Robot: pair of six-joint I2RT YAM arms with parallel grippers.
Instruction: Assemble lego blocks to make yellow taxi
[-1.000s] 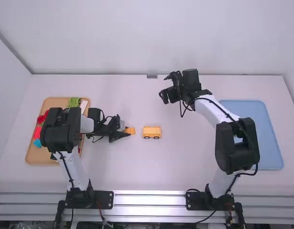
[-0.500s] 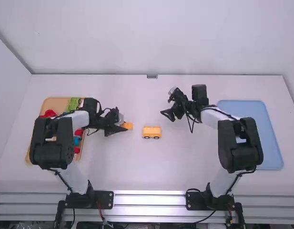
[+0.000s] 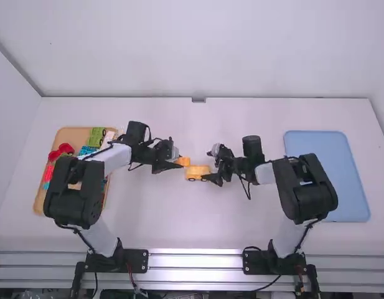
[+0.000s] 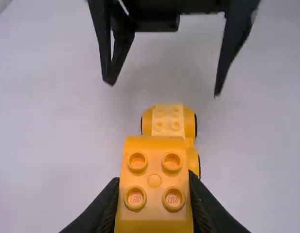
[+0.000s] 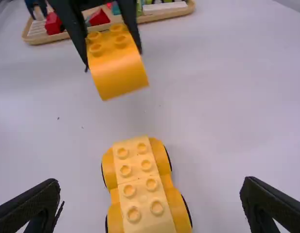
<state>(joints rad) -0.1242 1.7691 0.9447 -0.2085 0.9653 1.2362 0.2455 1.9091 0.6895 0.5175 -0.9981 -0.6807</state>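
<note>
High view: left of the frame's centre, the left gripper (image 3: 181, 166) pinches a yellow block (image 3: 185, 161). Just right of it, the right gripper (image 3: 206, 165) has its fingers spread wide, beside the car (image 3: 196, 169). Toward the left of the frame lies the wooden tray (image 3: 72, 133) with red, green, blue and white pieces; toward the right, the blue tray (image 3: 350, 180).

Left wrist view: the held block has four studs on top, with tiny raised lettering on them. The right gripper's fingers stand well apart near the car.

Right wrist view: the held block is tilted, with a smooth curved face. The car stands on the table, low and yellow-orange, with eight studs in two rows along paler top pieces, rounded sides and dark wheel edges (image 5: 189, 213).
</note>
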